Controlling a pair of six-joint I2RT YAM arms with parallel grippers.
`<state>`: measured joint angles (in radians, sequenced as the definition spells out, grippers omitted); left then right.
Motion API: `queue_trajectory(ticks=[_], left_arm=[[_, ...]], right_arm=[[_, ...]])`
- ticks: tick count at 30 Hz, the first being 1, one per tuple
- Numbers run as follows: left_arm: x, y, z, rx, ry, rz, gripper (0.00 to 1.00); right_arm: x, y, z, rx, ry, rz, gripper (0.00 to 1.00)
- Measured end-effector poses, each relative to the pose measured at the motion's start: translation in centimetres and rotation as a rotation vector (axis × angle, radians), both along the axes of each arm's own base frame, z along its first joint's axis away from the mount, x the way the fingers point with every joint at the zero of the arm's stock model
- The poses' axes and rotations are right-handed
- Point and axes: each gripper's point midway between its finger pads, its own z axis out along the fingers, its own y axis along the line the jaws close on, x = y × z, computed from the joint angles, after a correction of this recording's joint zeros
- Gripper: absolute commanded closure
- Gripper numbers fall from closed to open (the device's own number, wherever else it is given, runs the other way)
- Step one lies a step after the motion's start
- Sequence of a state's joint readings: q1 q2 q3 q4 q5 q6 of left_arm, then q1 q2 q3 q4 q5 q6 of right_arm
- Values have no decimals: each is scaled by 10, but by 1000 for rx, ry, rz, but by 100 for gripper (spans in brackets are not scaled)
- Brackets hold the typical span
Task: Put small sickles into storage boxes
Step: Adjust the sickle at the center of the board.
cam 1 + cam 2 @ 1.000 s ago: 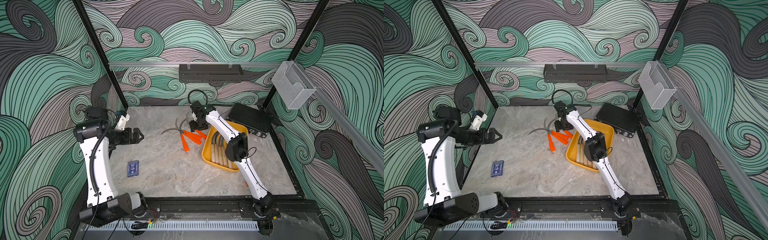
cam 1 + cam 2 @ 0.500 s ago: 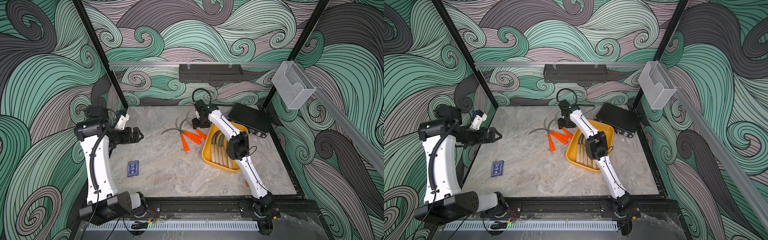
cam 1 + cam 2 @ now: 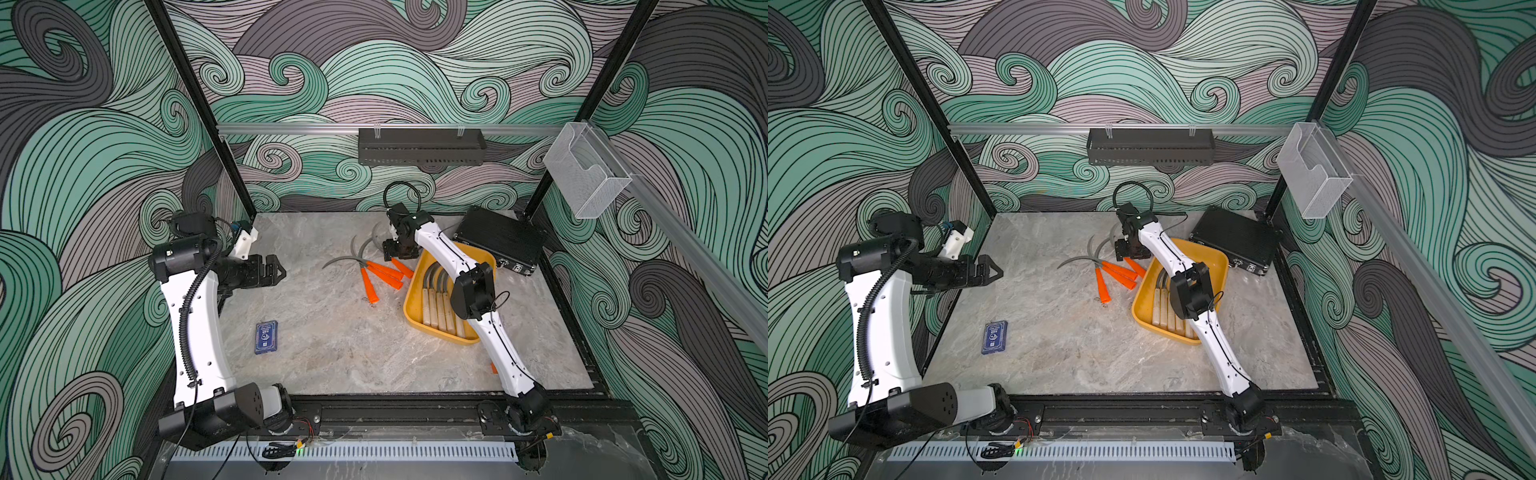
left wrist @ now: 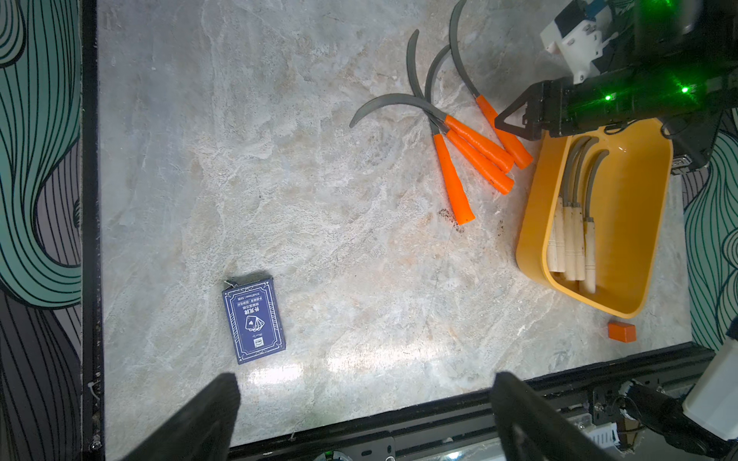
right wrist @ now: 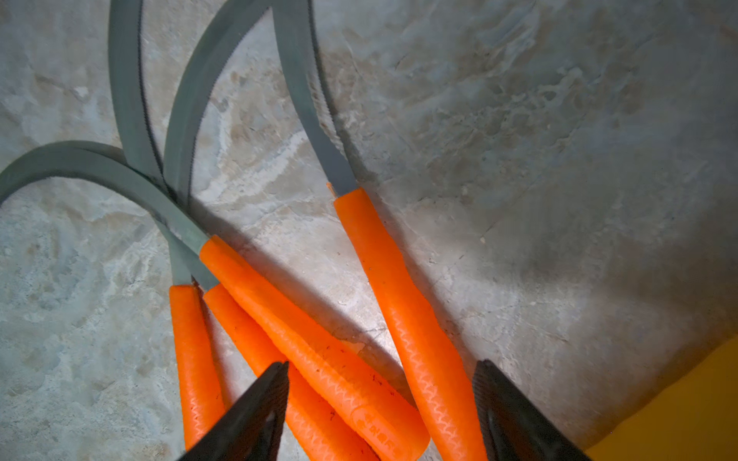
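Closest to my bases, a little orange cube (image 4: 621, 332) sits just off the near end of the yellow tray (image 4: 528, 239), not touching it. Well off to the tray's left, also on the near side, a blue card box (image 4: 253, 319) lies flat on the marble tabletop (image 3: 332, 357).

The tray sits a bit slantwise. The wooden-handled sickles (image 4: 571, 235) are already in it, packed side by side along its left wall. Handles point to the near end and blades curve toward the far end. Four or five of them, I can't split them cleanly.

Just left of the tray's far half, four orange-handled sickles (image 4: 475, 159) lie fanned on the table. Handle ends point at the tray, grey blades cross further out.

My left gripper (image 3: 276, 270) hangs way out left of the tray, past those sickles. Its fingers are spread fully wide, with nothing in them.

My right gripper (image 5: 381, 369) is low over the orange handles by the tray's far left corner. Fingers are parted, not all the way. The handle nearest the tray and part of its neighbour lie between them, and neither is pinched.

Beyond the tray's far right corner, just beside it, there's a black ribbed case (image 3: 503, 241). Further back, a black rack (image 3: 419, 145) and a clear bin (image 3: 586, 170) hang on the walls.
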<state>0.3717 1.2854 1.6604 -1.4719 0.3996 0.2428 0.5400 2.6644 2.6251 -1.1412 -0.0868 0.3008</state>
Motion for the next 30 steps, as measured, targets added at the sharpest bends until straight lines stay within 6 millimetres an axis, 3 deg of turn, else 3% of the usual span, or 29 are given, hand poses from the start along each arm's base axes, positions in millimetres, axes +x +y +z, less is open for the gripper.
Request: queue_trajectory(ticks=[30], left_arm=[[-4,1,-10,9,23,1,1]], right_arm=[[-12,14,-3,82,67,21,26]])
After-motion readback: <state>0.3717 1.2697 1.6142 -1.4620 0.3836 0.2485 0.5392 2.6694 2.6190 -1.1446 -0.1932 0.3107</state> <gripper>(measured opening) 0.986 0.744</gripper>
